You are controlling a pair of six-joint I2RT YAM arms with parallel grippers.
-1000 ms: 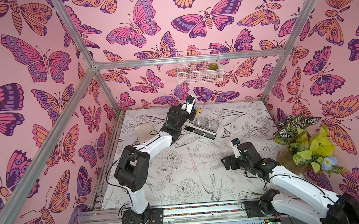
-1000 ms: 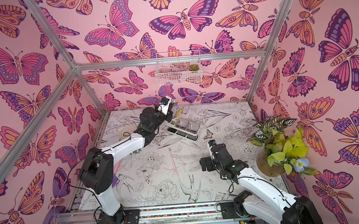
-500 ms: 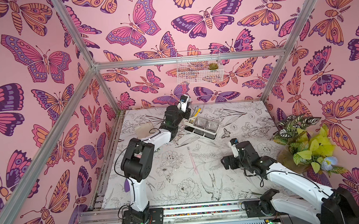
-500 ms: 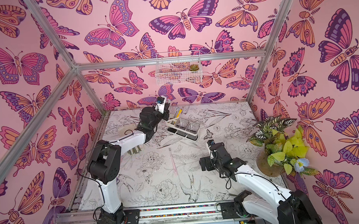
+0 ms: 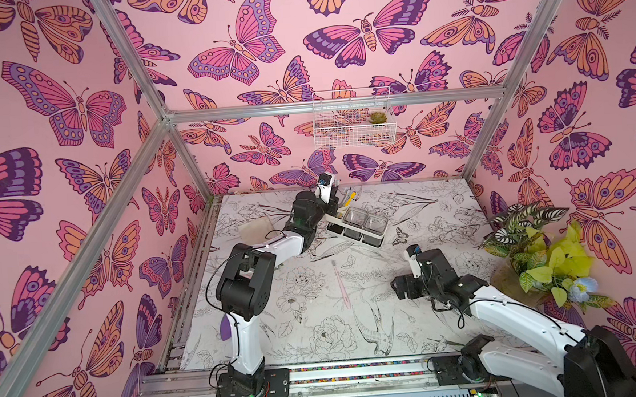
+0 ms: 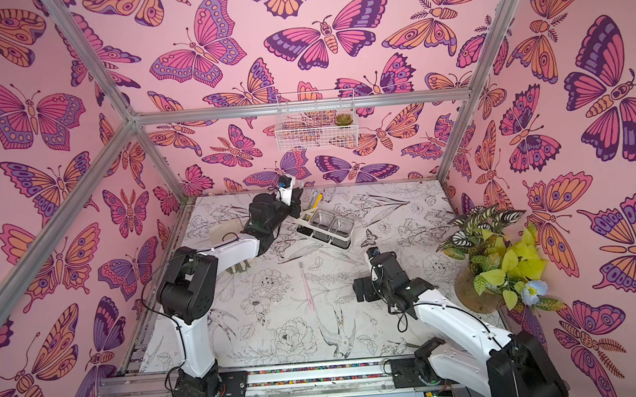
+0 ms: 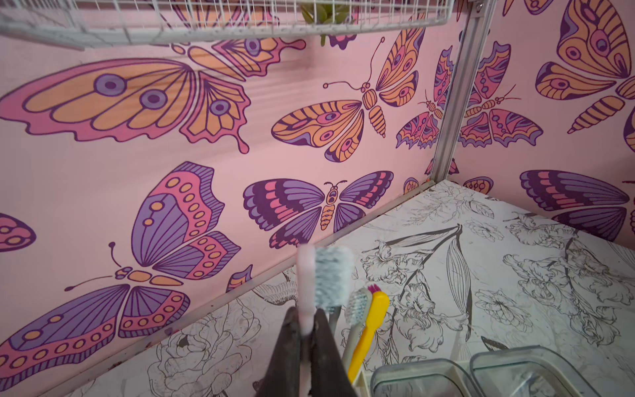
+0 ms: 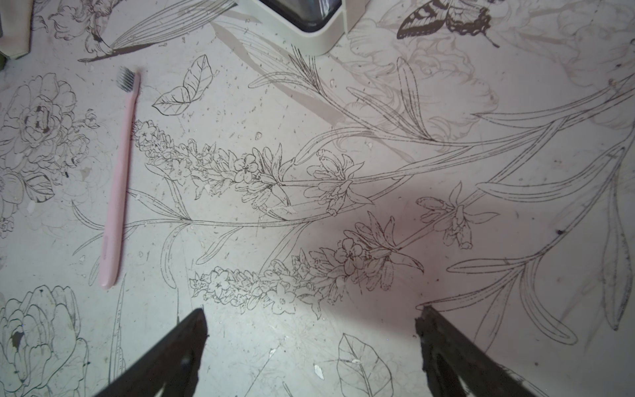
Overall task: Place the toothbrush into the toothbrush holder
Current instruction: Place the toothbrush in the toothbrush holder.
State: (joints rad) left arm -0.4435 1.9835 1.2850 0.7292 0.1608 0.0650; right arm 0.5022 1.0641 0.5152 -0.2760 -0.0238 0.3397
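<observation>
Toothbrush (image 7: 305,275), pink neck with pale grey bristles, is pinched just below its head by the left jaws, which are closed tight on it. The head points up and is blurred in the left wrist view. The lower handle is hidden behind the jaws, so I cannot tell whether its tip is inside a slot.

The left arm (image 5: 274,243) reaches to about 12 o'clock on the desk (image 5: 317,339), with its jaws just beside the slot end of the toothbrush holder (image 5: 353,238). The holder (image 6: 324,241) is a white caddy at 12 o'clock from desk centre in both top views. Two clear-grey square cups (image 7: 422,378) fill its 3 o'clock part. A yellow toothbrush (image 7: 371,326) and a grey toothbrush (image 7: 357,306) stand head-up in the slot end, just beside the held one.

A second pink toothbrush (image 8: 118,178) lies flat near desk centre, bristles toward the holder and apart from it, touched by nothing.

The right arm (image 5: 504,301) sits at 4 o'clock. The right jaws are spread wide and empty over bare desk.

A wire basket (image 5: 354,129) hangs on the back wall above the holder. A potted plant (image 5: 539,254) stands at the 3 o'clock edge.
</observation>
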